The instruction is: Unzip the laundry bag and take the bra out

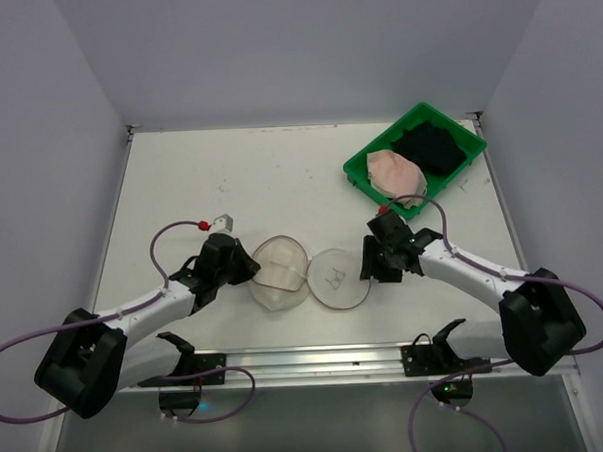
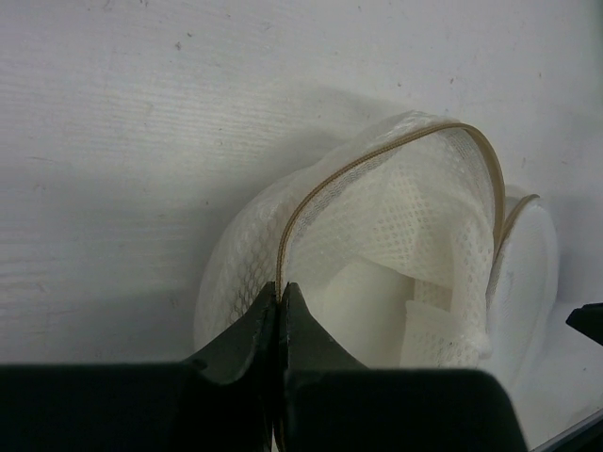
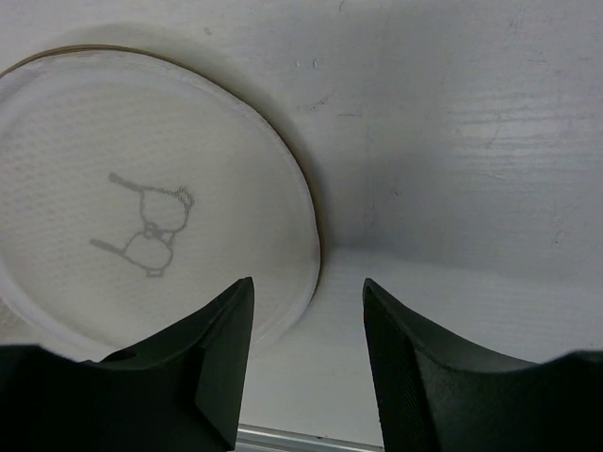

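Left gripper (image 2: 281,299) is clamped tight on the tan-edged rim of the laundry bag (image 2: 405,226), jaws pressed together with the mesh edge pinched between them. Right gripper (image 3: 306,353) hangs with its jaws apart, holding nothing, just beside the bag's flat round face. And the bag is lying open near the front edge of the table (image 1: 179,181), right between the two arms, its two round halves side by side and touching. The left half is a shallow cup of white see-through mesh with its opening tilted up and white netting folded inside. The right half is a flat white disc lying on the table, with a small line drawing of a bra on it. Over at the far right corner sits a green tray (image 1: 363,181), well apart from the bag, with a pale pink bra (image 1: 397,172) and a black cloth (image 1: 430,145) in it.
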Motion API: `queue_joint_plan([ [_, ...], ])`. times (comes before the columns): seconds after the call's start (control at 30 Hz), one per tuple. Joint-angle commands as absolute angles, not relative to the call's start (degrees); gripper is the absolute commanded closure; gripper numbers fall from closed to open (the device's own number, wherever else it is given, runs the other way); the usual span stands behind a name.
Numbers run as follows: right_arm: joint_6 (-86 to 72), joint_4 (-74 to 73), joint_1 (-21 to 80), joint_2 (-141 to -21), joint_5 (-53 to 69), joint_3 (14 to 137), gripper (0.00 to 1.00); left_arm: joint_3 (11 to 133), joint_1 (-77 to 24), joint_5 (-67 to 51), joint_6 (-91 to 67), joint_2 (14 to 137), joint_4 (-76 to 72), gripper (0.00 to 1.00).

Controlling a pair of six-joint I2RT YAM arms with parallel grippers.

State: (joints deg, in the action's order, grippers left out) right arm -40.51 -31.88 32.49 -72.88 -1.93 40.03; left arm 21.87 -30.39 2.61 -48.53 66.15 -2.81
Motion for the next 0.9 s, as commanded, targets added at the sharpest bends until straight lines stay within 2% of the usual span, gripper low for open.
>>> queue_joint_plan([
  [0.0,-42.36,-27.60,32.52,-76.81,-1.49,39.99,0.48,22.24,-29.88,5.36,-48.78,64.86,-2.46,1.00],
  [0.2,-43.50,-28.39,35.50,-84.09,-4.30,43.59,0.48,21.71,-29.88,5.54,-48.60,64.16,-2.46,1.00],
  [0.37,-44.38,-31.99,37.88,-88.41,-7.20,47.45,0.52,21.62,-29.88,5.19,-48.43,64.07,-2.72,1.00],
  [0.47,-45.35,-33.57,38.76,-90.87,-7.91,48.69,0.58,21.36,-29.88,5.10,-48.51,63.90,-2.90,1.00],
  [0.57,-45.88,-34.89,39.11,-92.37,-10.01,49.31,0.74,21.01,-29.88,4.83,-48.43,63.72,-3.16,1.00],
  [0.6,-45.88,-35.07,39.11,-92.46,-10.63,49.22,0.86,20.74,-29.80,4.83,-48.43,63.55,-3.25,1.00],
  [0.67,-45.97,-35.15,39.11,-92.64,-12.04,49.04,0.98,20.57,-29.80,4.83,-48.34,63.54,-3.34,1.00],
  [0.87,-45.09,-37.44,39.20,-86.76,-15.72,49.92,1.00,20.65,-29.79,4.83,-48.16,63.37,-3.08,1.00],
])
